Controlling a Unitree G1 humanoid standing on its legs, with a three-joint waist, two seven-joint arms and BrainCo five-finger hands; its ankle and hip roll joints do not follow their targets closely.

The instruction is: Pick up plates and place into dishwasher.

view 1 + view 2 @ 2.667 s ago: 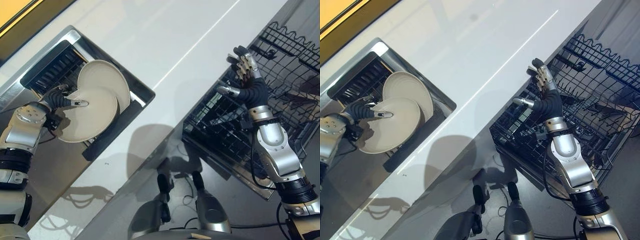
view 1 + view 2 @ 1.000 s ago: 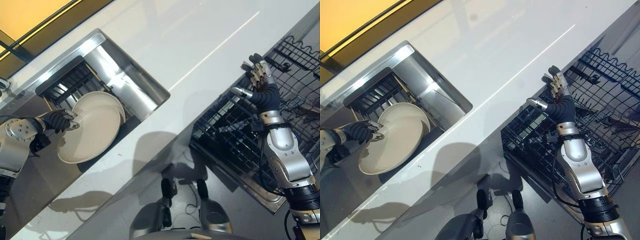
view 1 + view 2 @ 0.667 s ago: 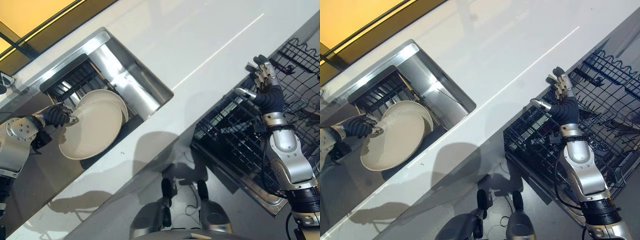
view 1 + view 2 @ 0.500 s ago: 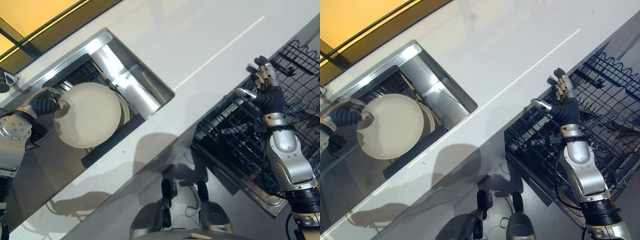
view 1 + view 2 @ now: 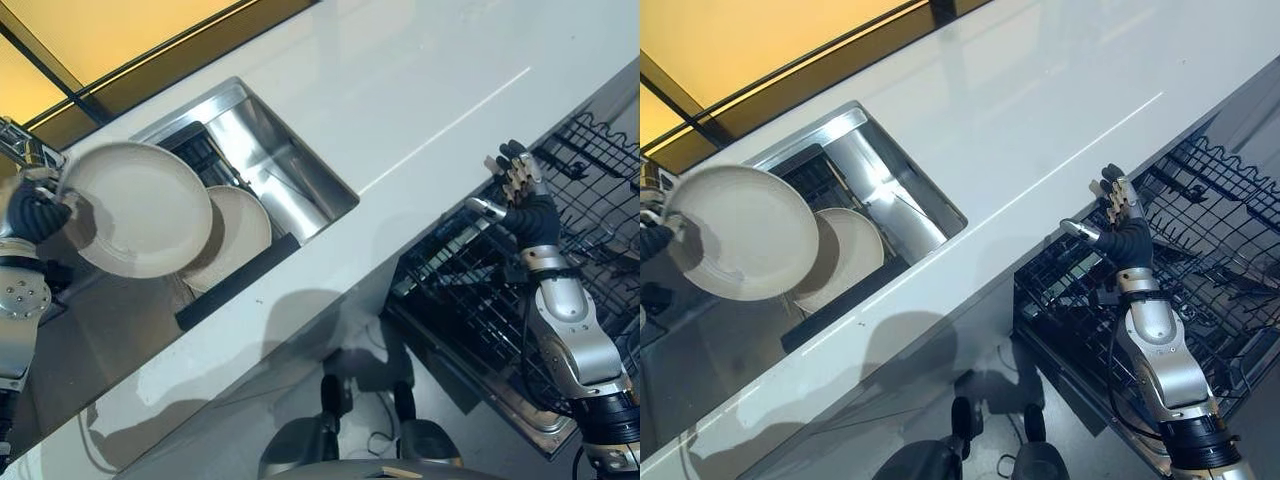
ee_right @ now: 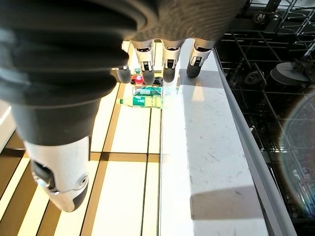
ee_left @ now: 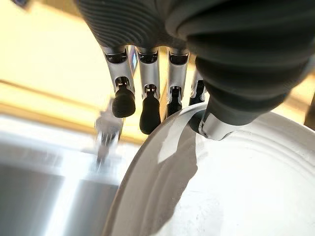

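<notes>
My left hand pinches the rim of a cream plate and holds it lifted above the steel sink at the left. The left wrist view shows the thumb on the plate's face and the fingers curled behind its rim. A second cream plate leans in the sink against a dark rack. My right hand is raised with straight fingers, holding nothing, over the near edge of the black wire dishwasher rack at the right.
A white counter runs diagonally between the sink and the pulled-out dishwasher rack. A faucet stands at the sink's far left. Yellow panels stand beyond the counter, with some bottles in front of them in the right wrist view.
My left hand has lifted the top plate up and left, out of the sink, uncovering the second plate. The camera has shifted. My right hand has stayed raised over the rack.
</notes>
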